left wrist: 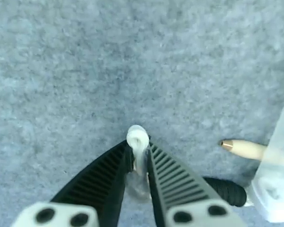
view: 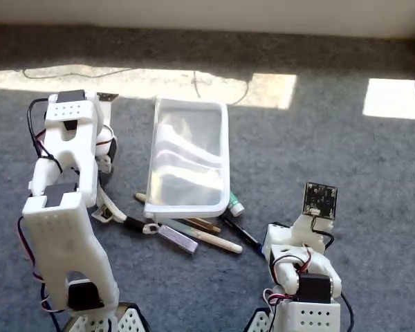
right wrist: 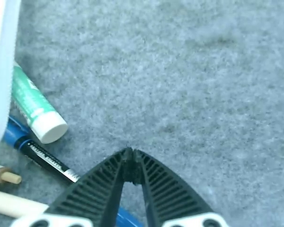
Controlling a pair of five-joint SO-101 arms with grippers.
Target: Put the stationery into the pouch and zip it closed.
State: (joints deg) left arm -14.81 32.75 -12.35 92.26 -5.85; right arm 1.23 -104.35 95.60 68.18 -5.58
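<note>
The pouch point(view: 188, 155) was one clear, frosted plastic envelope with a white rim. It lay flat on the grey carpet point(view: 332, 138) between the two arms, its long side running away from them. Glare on the plastic hid whatever was inside.

The stationery lay loose at the pouch's near edge, some of it partly tucked under that edge:
- one green-and-white glue stick point(view: 234, 205) at the near right corner
- one dark pen point(view: 241, 232) slanting out just beside the glue stick
- one beige pen point(view: 214, 239)
- one brown pencil point(view: 199, 223) close above the beige pen
- one flat silvery piece point(view: 178, 238)

A beige tip point(left wrist: 241, 148) poked out from under the pouch's left edge. I could not tell whether it belonged to one of those pens.

A short black-sleeved piece point(view: 133, 223) lay by the near left corner. The left gripper point(left wrist: 138, 150) was low over the carpet just beside that corner, its jaws pinched tight on a small white tab point(left wrist: 137, 138). In the high view the left arm point(view: 66, 180) covered that grip.

The right gripper point(right wrist: 132, 166) hung over bare carpet near the glue stick and dark pen. Its jaws were pressed tip to tip with nothing between them.

One thin cable point(view: 197, 84) trailed across the sunlit strip beyond the pouch.
</note>
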